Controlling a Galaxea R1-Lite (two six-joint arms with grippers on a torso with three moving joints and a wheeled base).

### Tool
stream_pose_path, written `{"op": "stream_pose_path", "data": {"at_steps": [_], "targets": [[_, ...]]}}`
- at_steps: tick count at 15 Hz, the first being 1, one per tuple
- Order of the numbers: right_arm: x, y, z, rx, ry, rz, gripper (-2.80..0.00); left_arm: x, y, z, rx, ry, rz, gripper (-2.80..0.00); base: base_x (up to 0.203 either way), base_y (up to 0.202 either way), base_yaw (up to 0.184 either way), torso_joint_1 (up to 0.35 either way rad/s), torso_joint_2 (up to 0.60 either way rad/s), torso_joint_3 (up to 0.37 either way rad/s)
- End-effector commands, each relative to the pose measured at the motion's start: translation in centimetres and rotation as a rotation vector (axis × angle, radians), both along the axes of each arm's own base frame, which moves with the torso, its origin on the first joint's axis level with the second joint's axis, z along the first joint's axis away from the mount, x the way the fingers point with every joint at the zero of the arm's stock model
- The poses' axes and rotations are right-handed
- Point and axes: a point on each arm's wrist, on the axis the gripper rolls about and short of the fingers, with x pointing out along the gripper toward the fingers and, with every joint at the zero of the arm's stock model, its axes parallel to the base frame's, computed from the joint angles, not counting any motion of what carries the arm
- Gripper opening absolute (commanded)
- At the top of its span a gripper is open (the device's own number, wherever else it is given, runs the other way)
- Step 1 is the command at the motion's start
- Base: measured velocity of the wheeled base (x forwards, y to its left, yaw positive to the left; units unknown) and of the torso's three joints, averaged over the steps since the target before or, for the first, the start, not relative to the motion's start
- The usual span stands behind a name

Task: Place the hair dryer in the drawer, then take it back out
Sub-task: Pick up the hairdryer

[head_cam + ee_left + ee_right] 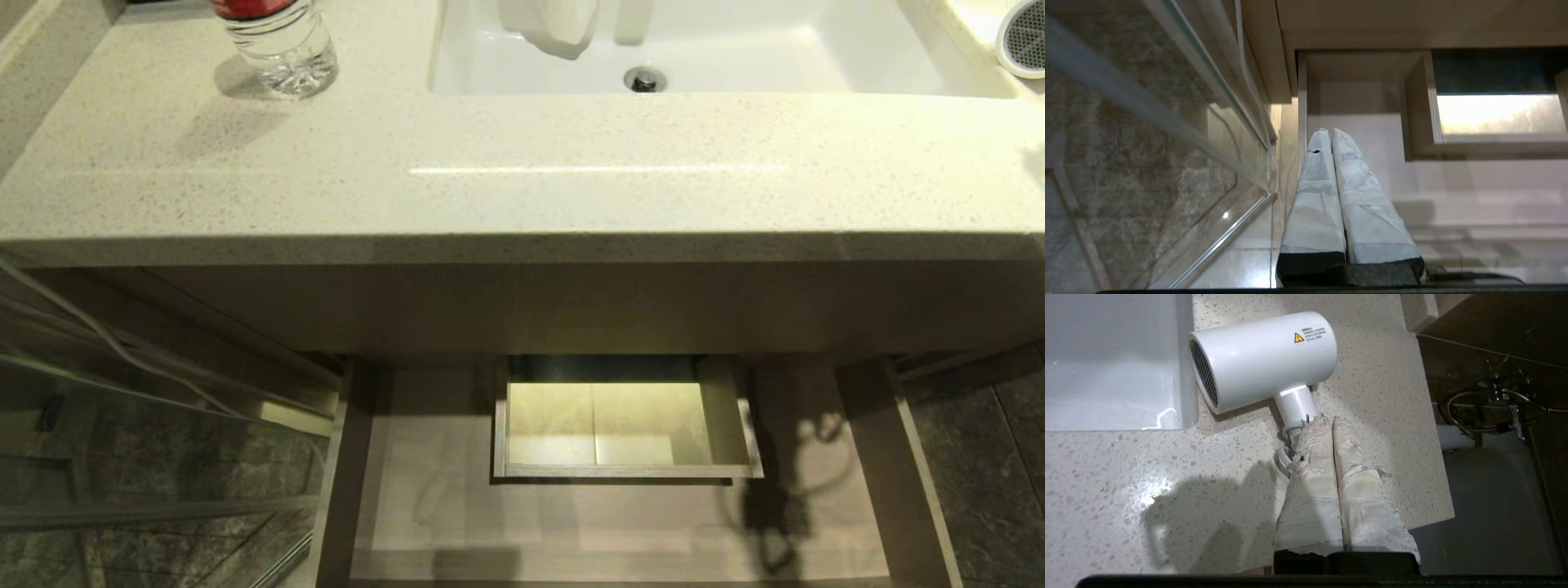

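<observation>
The white hair dryer (pixel 1261 355) lies on its side on the speckled counter beside the sink, grille toward the basin. In the head view only its round grey grille (pixel 1024 37) shows, at the far right edge. My right gripper (pixel 1329 420) hovers over the counter, shut and empty. Its taped fingertips sit right beside the lower end of the dryer's handle, which partly hides under one finger. The pale wood drawer (pixel 620 523) stands pulled open below the counter with nothing in it. My left gripper (pixel 1330 130) is shut and hangs over the left side of the drawer (pixel 1453 183). Neither arm shows in the head view.
A clear red-labelled bottle (pixel 282 41) stands at the counter's back left. The white sink (pixel 735 49) fills the back middle. A boxed cut-out (pixel 624 471) sits mid-rear in the drawer. A glass panel (pixel 122 457) stands to the left, and shower fittings (pixel 1498 392) lie past the counter's end.
</observation>
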Motion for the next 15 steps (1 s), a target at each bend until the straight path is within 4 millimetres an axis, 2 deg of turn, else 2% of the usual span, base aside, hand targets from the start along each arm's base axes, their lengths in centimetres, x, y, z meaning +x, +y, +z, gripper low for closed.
{"op": "stream_pose_path", "data": {"at_steps": [1, 5, 7, 10, 11, 15], "targets": [[1.3, -0.5, -0.4, 0.005, 0.028, -0.018, -2.80, 0.0, 0.0, 0.0, 0.000, -0.001, 0.001, -2.80, 0.000, 0.000, 0.000, 0.367, -0.14, 0.216], [3.5, -1.3, -0.2, 0.002, 0.011, -0.038, -2.80, 0.0, 0.0, 0.0, 0.000, 0.001, 0.000, -2.80, 0.000, 0.000, 0.000, 0.106, -0.04, 0.062], [4.3, -2.0, -0.7, 0.014, 0.051, -0.069, -2.80, 0.0, 0.0, 0.0, 0.000, -0.001, 0.000, -2.80, 0.000, 0.000, 0.000, 0.000, 0.00, 0.000], [4.8, -2.7, -1.3, 0.028, 0.108, -0.088, -2.80, 0.0, 0.0, 0.0, 0.000, 0.001, 0.000, -2.80, 0.000, 0.000, 0.000, 0.000, 0.00, 0.000], [4.8, -2.7, -1.4, 0.030, 0.111, -0.099, 0.00, 0.0, 0.0, 0.0, 0.000, -0.001, 0.001, -2.80, 0.000, 0.000, 0.000, 0.000, 0.00, 0.000], [5.8, -3.0, -1.7, 0.065, 0.115, -0.087, 0.00, 0.0, 0.0, 0.0, 0.000, -0.001, 0.000, -2.80, 0.000, 0.000, 0.000, 0.000, 0.00, 0.000]]}}
